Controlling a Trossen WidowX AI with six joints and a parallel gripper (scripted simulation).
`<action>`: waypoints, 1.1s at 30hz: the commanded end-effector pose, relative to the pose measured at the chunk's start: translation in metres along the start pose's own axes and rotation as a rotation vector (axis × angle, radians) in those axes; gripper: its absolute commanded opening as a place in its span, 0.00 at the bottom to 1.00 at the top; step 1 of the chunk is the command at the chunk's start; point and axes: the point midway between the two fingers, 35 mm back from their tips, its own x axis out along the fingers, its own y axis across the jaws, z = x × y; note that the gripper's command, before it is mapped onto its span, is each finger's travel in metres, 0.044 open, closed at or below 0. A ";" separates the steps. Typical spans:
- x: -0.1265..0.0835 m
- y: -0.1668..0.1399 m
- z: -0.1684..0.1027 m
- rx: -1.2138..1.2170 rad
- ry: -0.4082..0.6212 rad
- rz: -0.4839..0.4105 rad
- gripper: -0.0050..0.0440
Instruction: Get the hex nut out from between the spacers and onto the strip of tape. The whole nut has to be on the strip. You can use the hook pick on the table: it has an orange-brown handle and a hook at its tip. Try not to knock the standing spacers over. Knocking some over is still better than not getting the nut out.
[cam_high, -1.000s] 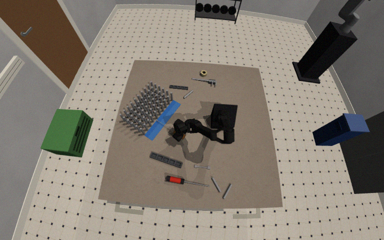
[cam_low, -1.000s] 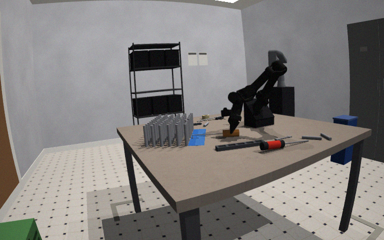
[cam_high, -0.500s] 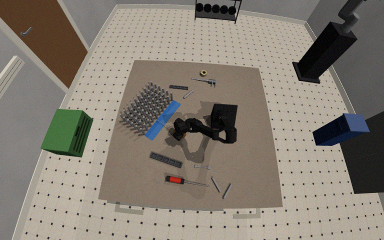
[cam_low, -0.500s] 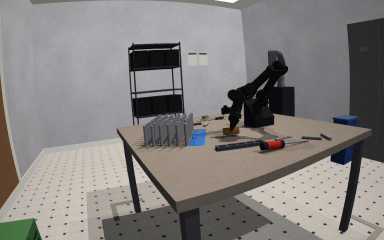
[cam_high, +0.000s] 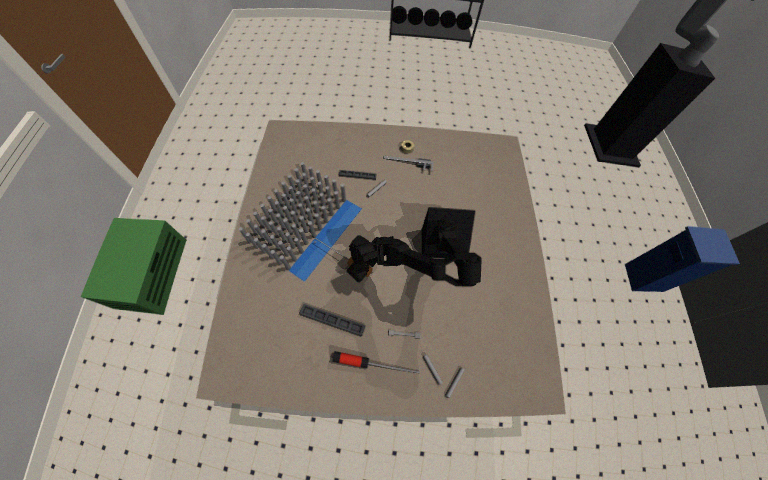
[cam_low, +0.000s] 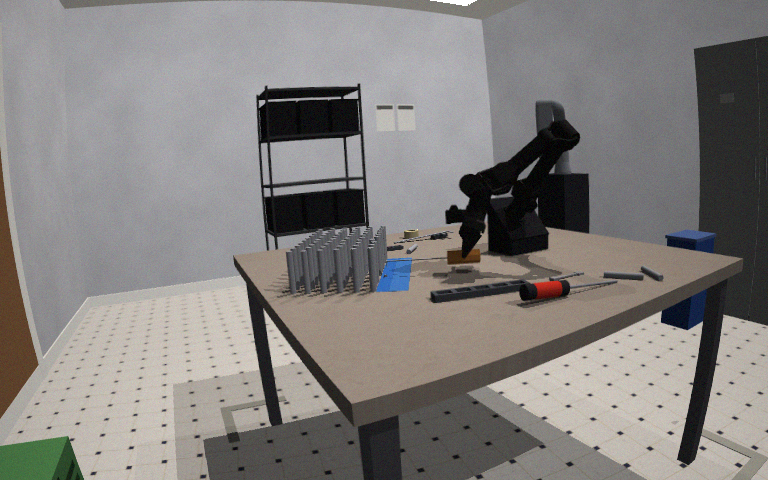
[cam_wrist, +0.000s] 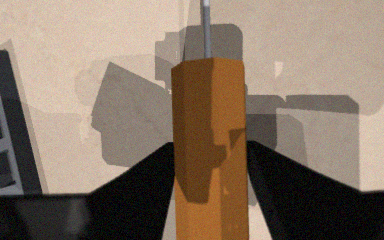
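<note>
My gripper (cam_wrist: 210, 149) is shut on the orange-brown handle of the hook pick (cam_wrist: 210, 145), which it holds a little above the table; the handle also shows in the side view (cam_low: 463, 256). The thin grey shaft (cam_wrist: 205, 27) points away from me, out over the blue tape strip (cam_high: 326, 239). In the top view the gripper (cam_high: 359, 263) is just right of the strip. The field of standing grey spacers (cam_high: 294, 215) lies left of the strip; it also shows in the side view (cam_low: 336, 260). The hex nut is hidden among them.
A dark slotted bar (cam_high: 331, 319) and a red-handled screwdriver (cam_high: 367, 362) lie toward the front. A small wrench (cam_high: 403, 333), loose grey rods (cam_high: 442, 375), a caliper (cam_high: 408, 160) and a tape roll (cam_high: 407, 146) lie around. The arm's black base (cam_high: 447, 229) stands to the right.
</note>
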 end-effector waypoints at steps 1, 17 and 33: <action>-0.009 0.007 -0.007 -0.015 -0.020 0.017 0.00; -0.036 0.019 -0.012 -0.036 -0.026 0.019 0.00; -0.098 0.035 0.016 -0.039 -0.028 0.007 0.00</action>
